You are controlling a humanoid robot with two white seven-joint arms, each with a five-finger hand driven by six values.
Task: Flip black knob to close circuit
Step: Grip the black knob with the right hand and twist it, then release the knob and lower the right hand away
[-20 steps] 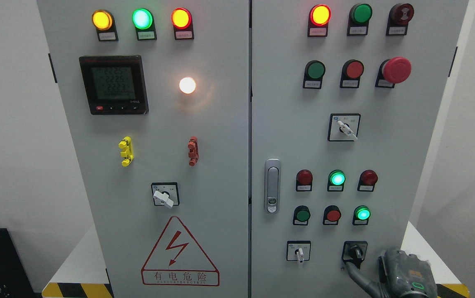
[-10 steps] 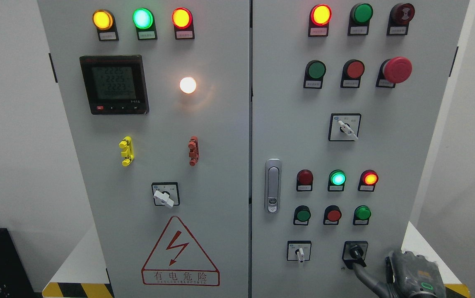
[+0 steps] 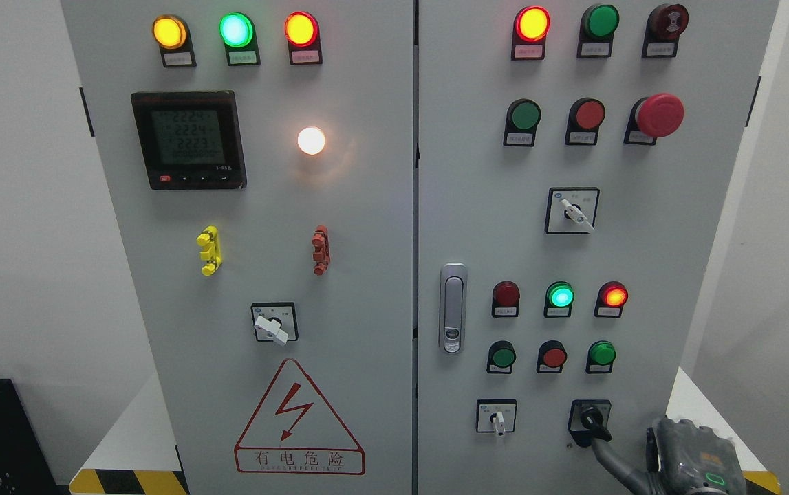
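Observation:
The black knob [image 3: 590, 417] sits at the bottom right of the grey cabinet's right door [image 3: 477, 227], its handle pointing down and to the right. My right hand [image 3: 690, 459] shows at the lower right corner, mostly below and right of the knob. One dark finger [image 3: 606, 450] stretches up from it to the knob's handle tip and holds nothing. Above the knob, a red lamp [image 3: 613, 295] and a green lamp [image 3: 560, 295] glow; the green lamp [image 3: 601, 353] under the red one is dim. My left hand is out of view.
A white-handled selector [image 3: 497, 418] sits left of the knob, and another one [image 3: 573, 213] higher up. A red mushroom button [image 3: 658, 115] sticks out at the upper right. The door latch [image 3: 452, 308] is at mid height. The yellow-black striped plinth [image 3: 129, 481] runs along the bottom.
The knob's handle has swung from straight down toward the lower right. The right red lamp came on and the green lamp below it dimmed. My right hand slid right and down.

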